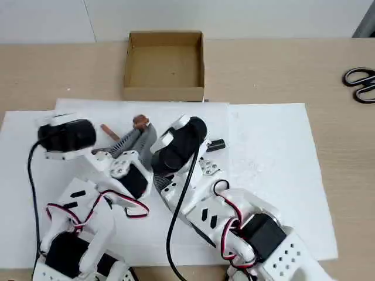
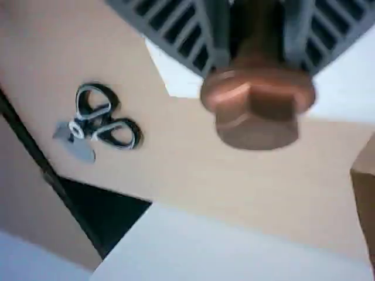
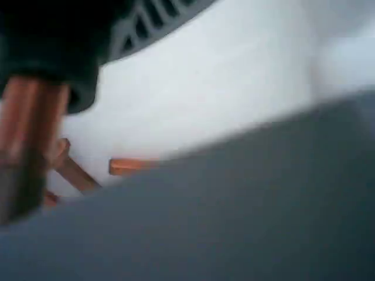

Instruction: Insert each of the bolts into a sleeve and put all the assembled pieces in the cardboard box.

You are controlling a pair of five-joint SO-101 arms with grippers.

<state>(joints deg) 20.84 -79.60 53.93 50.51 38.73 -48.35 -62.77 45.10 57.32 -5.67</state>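
Nearest, the right arm [image 1: 181, 146] is being stretched from the near right across the white paper sheet [image 1: 275, 175]. Whether the right gripper [image 3: 176, 117] is holding anything cannot be told. A copper rod [image 3: 29, 140] is being seen close to its camera, but what is holding it is not clear.

Just to the left, a copper bolt [image 2: 255, 111] is being clamped by its shaft between the closed fingers of the left gripper [image 2: 256, 55], with the hexagonal head left sticking out beyond the tips, toward the far side. A loose copper sleeve [image 1: 109, 132] is lying on the paper just left of that gripper.

Farther off, the cardboard box [image 1: 164, 92] is sitting open on the table [image 1: 58, 70] with nothing in it. No assembled piece is being shown there, so the task is being judged as barely begun. Scissors [image 1: 360, 85] are lying at the far right.

Several risks are being judged from here. The two arms are being kept very close together, so a knock between them could jolt the bolt loose. The round sleeve could be rolled away by a glancing touch. With so little shaft left free, the bolt could be jammed if it is offered at a slant.
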